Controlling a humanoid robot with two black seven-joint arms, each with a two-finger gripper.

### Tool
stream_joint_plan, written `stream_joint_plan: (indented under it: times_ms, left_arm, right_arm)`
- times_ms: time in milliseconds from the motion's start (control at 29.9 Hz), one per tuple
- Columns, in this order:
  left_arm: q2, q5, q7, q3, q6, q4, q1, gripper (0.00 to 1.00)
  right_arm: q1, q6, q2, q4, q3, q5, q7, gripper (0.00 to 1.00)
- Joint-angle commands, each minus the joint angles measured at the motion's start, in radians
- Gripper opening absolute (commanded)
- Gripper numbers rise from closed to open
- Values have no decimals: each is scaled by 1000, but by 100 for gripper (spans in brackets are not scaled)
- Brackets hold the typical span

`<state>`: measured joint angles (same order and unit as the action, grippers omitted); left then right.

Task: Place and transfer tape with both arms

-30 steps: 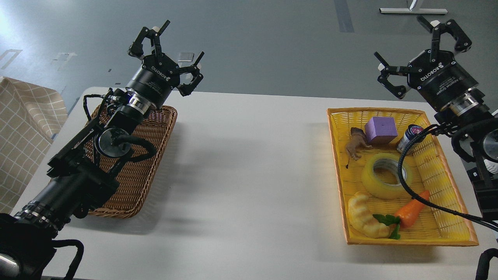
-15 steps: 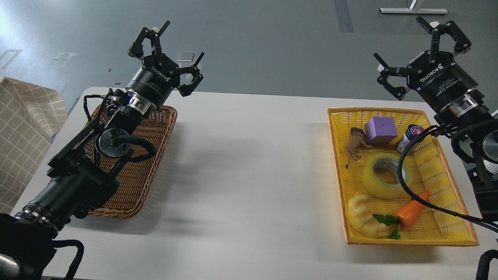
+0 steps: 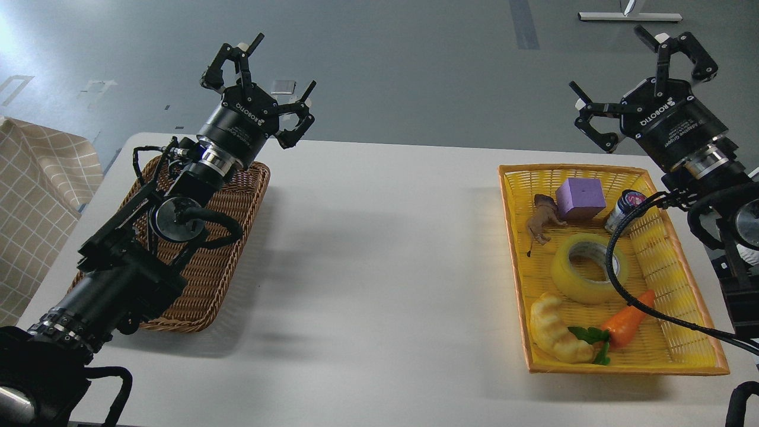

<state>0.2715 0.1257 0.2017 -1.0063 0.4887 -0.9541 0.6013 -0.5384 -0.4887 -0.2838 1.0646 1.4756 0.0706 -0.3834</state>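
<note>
**Two baskets, two spread grippers, tape in the right basket**

Left to right, we count:

- One checked cloth (image 3: 35, 207) at the left edge, off the table (image 3: 379, 267).
- One brown wicker basket (image 3: 237, 237) at the table's left side. Our left arm lies across most of it, so we can't tell what's inside.
- Our left gripper (image 3: 274, 74) hangs above the basket's far end and the table's far edge, fingers spread wide, holding nothing.
- One wide bare stretch of table between the two baskets.
- One yellow basket (image 3: 664, 353) at the table's right side, its near-right corner close to the table's right edge. Six things in it: one brown animal figure (image 3: 542, 219), one purple block (image 3: 580, 198), one small jar (image 3: 624, 207) at the far end; the tape (image 3: 587, 268) lying flat in the middle, core hole up; one croissant toy (image 3: 554, 329) and one toy carrot (image 3: 627, 320) at the near end.
- A black cable (image 3: 616, 279) from our right arm crosses over the tape's right side and the carrot.
- Our right gripper (image 3: 619, 68) is beyond the basket's far-right corner, fingers spread wide, empty, well apart from the tape.
</note>
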Motion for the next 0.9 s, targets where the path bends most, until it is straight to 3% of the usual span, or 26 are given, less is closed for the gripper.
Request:
stream_joint_plan:
  times_ms: [0,869]
  left_arm:
    - [0,0,1,0,0,0,0,98]
    - [-2,0,1,0,0,0,0,98]
  right_arm:
    - [0,0,0,0,0,0,0,100]
    - [0,0,-18,24,-61,27,0,100]
